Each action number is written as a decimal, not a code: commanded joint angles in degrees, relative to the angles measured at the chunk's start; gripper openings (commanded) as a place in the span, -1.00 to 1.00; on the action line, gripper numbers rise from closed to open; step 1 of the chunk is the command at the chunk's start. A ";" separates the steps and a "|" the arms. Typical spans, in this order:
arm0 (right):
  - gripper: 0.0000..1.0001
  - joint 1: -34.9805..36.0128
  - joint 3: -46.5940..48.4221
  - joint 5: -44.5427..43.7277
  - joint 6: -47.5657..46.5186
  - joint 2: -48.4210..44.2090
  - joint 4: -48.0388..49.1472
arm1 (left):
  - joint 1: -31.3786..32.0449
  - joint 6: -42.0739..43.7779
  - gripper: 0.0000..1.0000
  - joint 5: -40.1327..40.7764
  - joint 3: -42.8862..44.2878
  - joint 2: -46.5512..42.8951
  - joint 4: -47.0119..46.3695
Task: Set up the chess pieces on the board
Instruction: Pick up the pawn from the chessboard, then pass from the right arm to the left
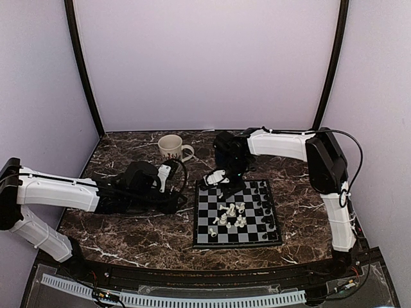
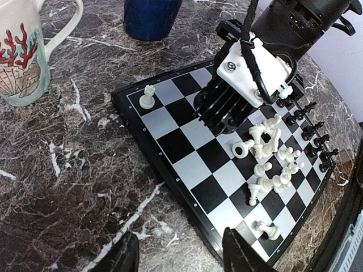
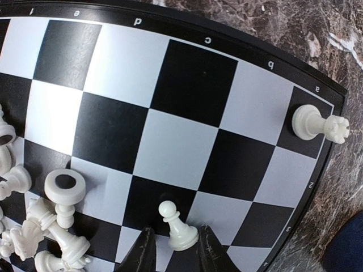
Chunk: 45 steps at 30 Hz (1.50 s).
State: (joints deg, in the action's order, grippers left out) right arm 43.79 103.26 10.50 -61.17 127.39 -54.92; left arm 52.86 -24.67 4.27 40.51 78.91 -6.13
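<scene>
The board (image 1: pixel 204 224) lies right of centre, seen too in the left wrist view (image 2: pixel 170 144) and the right wrist view (image 3: pixel 176 141). A heap of white chess pieces (image 1: pixel 231 215) lies toppled mid-board (image 2: pixel 272 158). Black pieces (image 1: pixel 264 204) line the right edge. One white rook (image 3: pixel 317 123) stands upright on the far left corner square (image 2: pixel 147 97). My right gripper (image 3: pixel 174 249) is low over the board's far part, open, with a white pawn (image 3: pixel 180 229) between its fingers and a gap at the left finger. My left gripper (image 2: pixel 181 258) hovers open and empty beside the board's left edge.
A white mug with a red coral print (image 1: pixel 172 147) stands behind the board on the dark marble table (image 1: pixel 128 237); it is also in the left wrist view (image 2: pixel 22 51). A dark blue cup (image 2: pixel 150 17) stands beyond the board's far edge.
</scene>
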 commanded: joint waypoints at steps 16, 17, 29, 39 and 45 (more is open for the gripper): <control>-0.72 0.39 -0.57 0.21 1.07 1.20 -4.12 | -0.28 0.09 0.05 -1.11 1.62 0.80 -0.49; -0.74 0.23 -0.75 0.66 1.30 0.78 -4.10 | -0.26 0.07 0.05 -1.17 1.71 0.85 -0.59; -0.78 -7.31 -1.11 22.07 15.57 -5.39 0.68 | -0.83 -2.50 0.05 -0.75 0.92 2.03 -7.83; -0.77 -10.22 -8.75 32.93 25.76 -9.50 9.80 | -5.97 -18.50 -0.07 -11.16 -2.38 11.99 -34.73; -0.77 -10.28 -9.13 34.88 27.43 -9.79 10.62 | -6.10 -24.99 -0.12 -17.37 2.71 21.58 -44.14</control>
State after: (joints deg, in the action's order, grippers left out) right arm 33.28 94.50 41.65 -36.47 119.50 -46.57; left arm 46.72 -43.07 -6.98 39.86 96.68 -39.22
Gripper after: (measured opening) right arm 0.130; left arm 0.444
